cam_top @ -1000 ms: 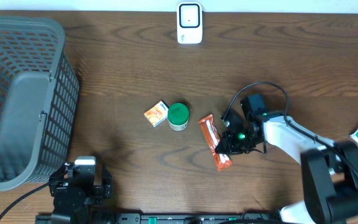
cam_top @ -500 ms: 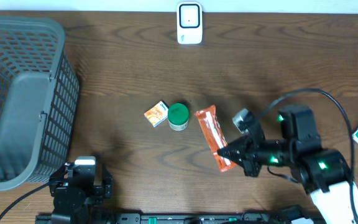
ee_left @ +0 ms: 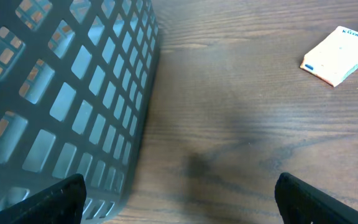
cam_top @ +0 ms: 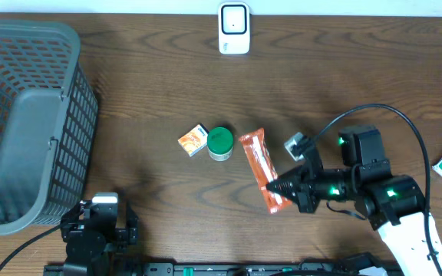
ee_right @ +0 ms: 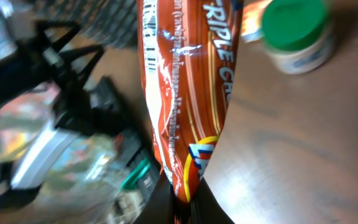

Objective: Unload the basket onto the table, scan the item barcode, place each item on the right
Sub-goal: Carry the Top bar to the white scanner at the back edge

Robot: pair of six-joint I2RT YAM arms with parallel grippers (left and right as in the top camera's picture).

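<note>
Right gripper (cam_top: 284, 188) is clenched on 1 end of the orange snack bar (cam_top: 258, 162), its 2 fingers pinching the crimped tail of the wrapper. In the right wrist view the bar (ee_right: 185, 87) stretches straight away from the gripper (ee_right: 182, 194), and it looks lifted clear of the surface (cam_top: 144, 77), though I cannot be certain of that.

From overhead, the bar's long axis runs from the gripper toward the far edge and a little to the left. Its free end lies just beside the green-lidded jar (cam_top: 220, 142), apart from it, with a small orange box (cam_top: 193, 140) on the jar's other side.

The white scanner (cam_top: 234, 28) stands at the far edge, well apart from the bar and roughly in line with its free end. So the coming move is, in my judgement, a carry forward along the bar's own axis, followed by a turn of the wrist to face the barcode to the scanner. A barcode shows at the bar's left edge in the right wrist view, so I can tell which side carries it.

The left gripper (cam_top: 98, 230) rests released near the basket (cam_top: 83, 84), its fingers spread wide and grasping nothing. It is much farther from both bar and scanner, so the right arm is the 1 placed for the scan.
</note>
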